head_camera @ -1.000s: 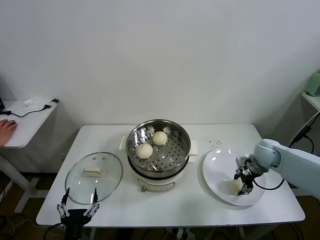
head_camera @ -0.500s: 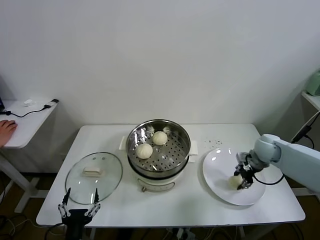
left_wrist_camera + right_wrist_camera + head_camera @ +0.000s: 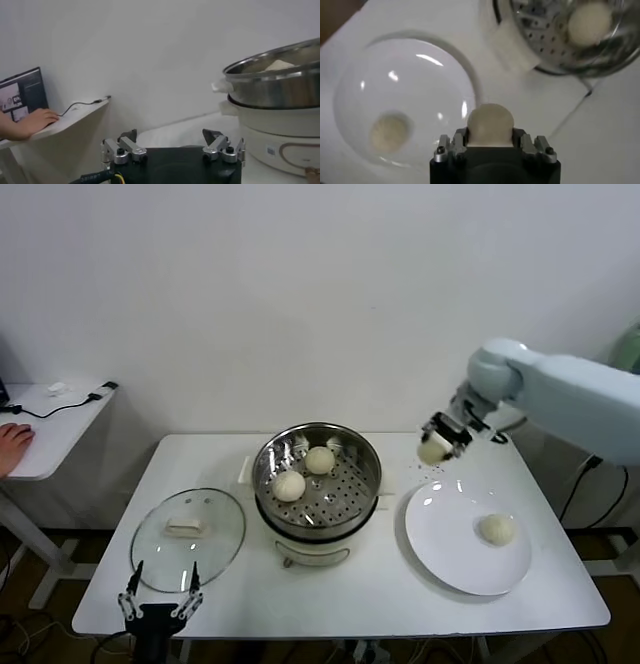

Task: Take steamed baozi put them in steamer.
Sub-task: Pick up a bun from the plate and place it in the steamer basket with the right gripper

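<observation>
Baozi point(image 3: 434, 451) rides in the right gripper point(image 3: 438, 444), clamped and lifted over the tabletop's point(image 3: 400, 594) far right part, between plate point(image 3: 440, 554) and steamer point(image 3: 318, 474). Two buns sit in the steamer's far-left half, one remains on the plate. The left gripper point(image 3: 158, 599) hangs wide at the near left edge, idle.

Left wrist: steamer point(image 3: 280, 80) stands off to the right.

Right wrist: bun point(image 3: 490, 125) pinched between both fingers; best release is low over the tray's bare near-right holes.
</observation>
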You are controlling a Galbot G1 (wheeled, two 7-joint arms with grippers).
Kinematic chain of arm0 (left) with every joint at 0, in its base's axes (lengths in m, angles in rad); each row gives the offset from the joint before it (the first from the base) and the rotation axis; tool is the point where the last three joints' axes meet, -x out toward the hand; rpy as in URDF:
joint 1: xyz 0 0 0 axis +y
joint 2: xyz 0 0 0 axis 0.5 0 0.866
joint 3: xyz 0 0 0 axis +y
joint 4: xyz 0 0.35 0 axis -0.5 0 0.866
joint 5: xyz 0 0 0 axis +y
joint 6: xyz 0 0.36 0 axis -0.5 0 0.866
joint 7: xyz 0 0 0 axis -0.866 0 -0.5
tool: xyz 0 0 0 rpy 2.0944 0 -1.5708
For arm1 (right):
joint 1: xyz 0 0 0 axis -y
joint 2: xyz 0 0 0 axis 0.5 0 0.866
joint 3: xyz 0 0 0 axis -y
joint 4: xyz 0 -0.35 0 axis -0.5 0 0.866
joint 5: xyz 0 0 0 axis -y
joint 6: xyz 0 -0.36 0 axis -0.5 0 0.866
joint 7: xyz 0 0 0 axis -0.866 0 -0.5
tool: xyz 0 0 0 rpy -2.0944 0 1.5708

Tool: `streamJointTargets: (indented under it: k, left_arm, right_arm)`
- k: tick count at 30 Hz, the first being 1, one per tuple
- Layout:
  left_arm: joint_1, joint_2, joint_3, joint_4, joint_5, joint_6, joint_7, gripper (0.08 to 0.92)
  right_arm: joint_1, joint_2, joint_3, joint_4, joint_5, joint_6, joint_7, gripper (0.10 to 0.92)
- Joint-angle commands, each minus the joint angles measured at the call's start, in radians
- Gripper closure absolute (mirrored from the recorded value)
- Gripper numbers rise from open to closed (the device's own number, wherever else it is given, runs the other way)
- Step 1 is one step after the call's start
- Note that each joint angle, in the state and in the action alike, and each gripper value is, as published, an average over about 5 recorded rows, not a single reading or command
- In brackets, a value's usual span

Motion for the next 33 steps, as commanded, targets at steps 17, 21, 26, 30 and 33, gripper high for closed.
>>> streamJointTargets:
  k: [17,21,26,30,33]
  left_arm:
    - [-0.011,-0.015,0.001,0.016,-0.002,0.004,0.004,0.177]
    - [-0.015,-0.015,-0.003,0.021,-0.010,0.007,0.004,0.177]
    - [-0.010,-0.015,-0.007,0.038,-0.017,-0.002,0.003,0.177]
    - [-0.005,-0.005,-0.013,0.050,-0.018,-0.013,0.002,0.177]
    - [-0.003,0.000,-0.015,0.054,-0.020,-0.018,0.003,0.177]
  right_arm:
    - [-0.111,0.338,-0.031,0.086,-0.103,0.215,-0.021,0.448]
    - [-0.130,0.350,-0.054,0.071,-0.089,0.214,-0.024,0.446]
    - [-0.165,0.371,-0.062,0.051,-0.079,0.208,-0.026,0.440]
    - [-0.181,0.377,-0.066,0.043,-0.078,0.208,-0.027,0.440]
    - [-0.188,0.372,-0.069,0.046,-0.080,0.207,-0.026,0.439]
